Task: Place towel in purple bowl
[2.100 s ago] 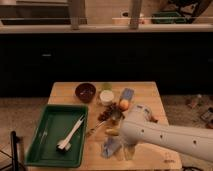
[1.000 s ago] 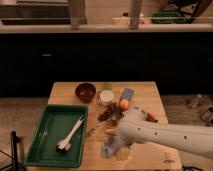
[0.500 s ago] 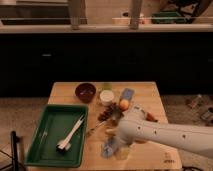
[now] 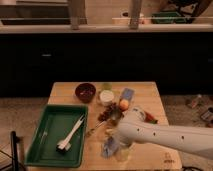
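The towel [image 4: 109, 147] is a small crumpled blue-grey cloth lying on the wooden table [image 4: 65, 92] near its front edge. The purple bowl [image 4: 85, 92] is a dark round bowl at the back left of the table, well away from the towel. My white arm [image 4: 165, 136] reaches in from the right. The gripper [image 4: 120, 146] hangs at its end, right at the towel's right side and low over the table. Part of the towel is hidden behind it.
A green tray [image 4: 46, 141] holding a white utensil [image 4: 70, 135] fills the left front. A white cup [image 4: 106, 96], an orange [image 4: 124, 104], a blue packet [image 4: 128, 93], dark red snacks [image 4: 106, 114] and a spoon [image 4: 101, 125] lie between bowl and towel.
My arm has moved down a little and slightly sideways, keeping the gripper right by the towel. The towel has not moved. The bowl and tray have not moved.
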### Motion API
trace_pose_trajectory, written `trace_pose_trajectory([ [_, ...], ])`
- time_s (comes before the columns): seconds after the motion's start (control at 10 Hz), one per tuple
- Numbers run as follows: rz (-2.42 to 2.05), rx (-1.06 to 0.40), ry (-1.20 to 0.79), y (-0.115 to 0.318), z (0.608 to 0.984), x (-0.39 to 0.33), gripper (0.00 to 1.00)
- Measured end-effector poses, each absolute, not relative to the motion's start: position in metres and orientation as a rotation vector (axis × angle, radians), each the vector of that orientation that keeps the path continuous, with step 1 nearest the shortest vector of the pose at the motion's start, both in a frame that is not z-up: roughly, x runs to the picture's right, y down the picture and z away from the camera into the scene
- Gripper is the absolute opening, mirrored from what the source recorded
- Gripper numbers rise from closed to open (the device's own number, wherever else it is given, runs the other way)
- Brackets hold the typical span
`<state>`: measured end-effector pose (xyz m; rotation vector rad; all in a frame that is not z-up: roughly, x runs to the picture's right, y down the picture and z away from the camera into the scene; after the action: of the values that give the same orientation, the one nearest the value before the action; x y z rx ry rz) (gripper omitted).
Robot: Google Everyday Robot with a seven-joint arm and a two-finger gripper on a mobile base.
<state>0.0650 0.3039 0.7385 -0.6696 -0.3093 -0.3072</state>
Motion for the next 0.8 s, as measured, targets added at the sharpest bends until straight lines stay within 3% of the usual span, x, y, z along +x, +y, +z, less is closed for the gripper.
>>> trace_pose_trajectory([
  [0.6, -0.392, -0.675, -0.375, 0.315, 0.744, 0.054, 0.80],
  [0.7, -0.406, -0.681, -0.381, 0.317, 0.745, 0.052, 0.77],
  [0.8, -0.416, -0.686, -0.389, 0.318, 0.746, 0.051, 0.67],
])
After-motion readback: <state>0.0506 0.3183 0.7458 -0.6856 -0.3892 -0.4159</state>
